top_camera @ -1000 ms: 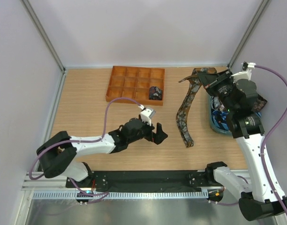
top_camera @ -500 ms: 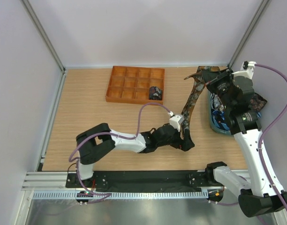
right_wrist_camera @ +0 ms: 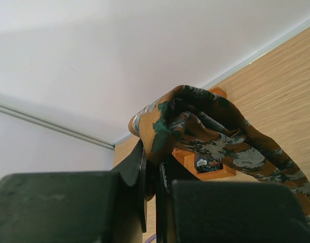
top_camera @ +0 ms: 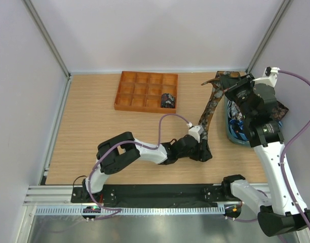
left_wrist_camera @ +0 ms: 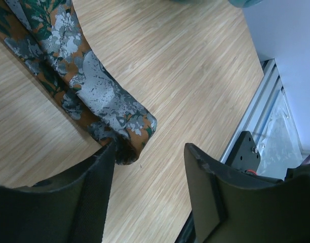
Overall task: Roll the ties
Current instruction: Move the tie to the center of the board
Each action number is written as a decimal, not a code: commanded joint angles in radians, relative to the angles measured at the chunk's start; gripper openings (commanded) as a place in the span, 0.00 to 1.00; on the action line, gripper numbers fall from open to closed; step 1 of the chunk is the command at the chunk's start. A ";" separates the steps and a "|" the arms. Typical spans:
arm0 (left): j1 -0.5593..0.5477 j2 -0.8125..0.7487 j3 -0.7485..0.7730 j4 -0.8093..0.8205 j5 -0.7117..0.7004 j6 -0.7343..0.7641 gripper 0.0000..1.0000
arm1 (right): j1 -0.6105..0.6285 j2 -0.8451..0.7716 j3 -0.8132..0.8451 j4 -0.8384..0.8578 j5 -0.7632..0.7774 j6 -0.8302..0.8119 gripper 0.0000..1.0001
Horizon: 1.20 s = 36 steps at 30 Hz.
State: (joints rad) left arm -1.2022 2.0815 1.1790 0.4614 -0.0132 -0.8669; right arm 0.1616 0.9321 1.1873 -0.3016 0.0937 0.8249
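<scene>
A brown-gold paisley tie [top_camera: 206, 113] runs from the back right of the table down toward the front. My right gripper [top_camera: 227, 87] is shut on its bunched upper end [right_wrist_camera: 195, 121] and holds that end off the table; the jaws [right_wrist_camera: 152, 157] pinch the fabric. The tie's lower end [left_wrist_camera: 94, 96] lies flat on the wood. My left gripper [top_camera: 202, 152] is low at that end, with its jaws apart. In the left wrist view the tie tip touches the left finger [left_wrist_camera: 102, 172], and bare wood shows between the fingers of the left gripper [left_wrist_camera: 151, 149]. A small rolled tie [top_camera: 168, 99] sits in the orange tray.
The orange gridded tray [top_camera: 137, 91] stands at the back, left of centre. A blue bin [top_camera: 230, 132] with blue fabric sits at the right edge under the right arm. The table's front rail [left_wrist_camera: 256, 116] is close to the left gripper.
My left arm has reached right across the table to the tie's lower end, and its jaws have narrowed. The right gripper has shifted slightly right with the tie's upper end.
</scene>
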 commanded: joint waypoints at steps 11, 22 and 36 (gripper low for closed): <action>0.003 -0.009 0.039 0.025 -0.045 0.006 0.53 | 0.003 -0.007 0.038 0.047 0.032 -0.013 0.01; 0.006 0.098 0.142 -0.029 -0.045 0.006 0.06 | 0.003 0.004 0.041 0.058 0.054 -0.013 0.01; 0.023 -0.257 -0.231 -0.199 0.240 0.107 0.00 | 0.003 0.181 0.000 0.145 0.196 -0.041 0.01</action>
State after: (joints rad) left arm -1.1877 1.9324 1.0012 0.3511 0.1303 -0.8143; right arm 0.1616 1.0924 1.2026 -0.2657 0.2329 0.7708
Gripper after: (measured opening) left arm 0.006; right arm 0.091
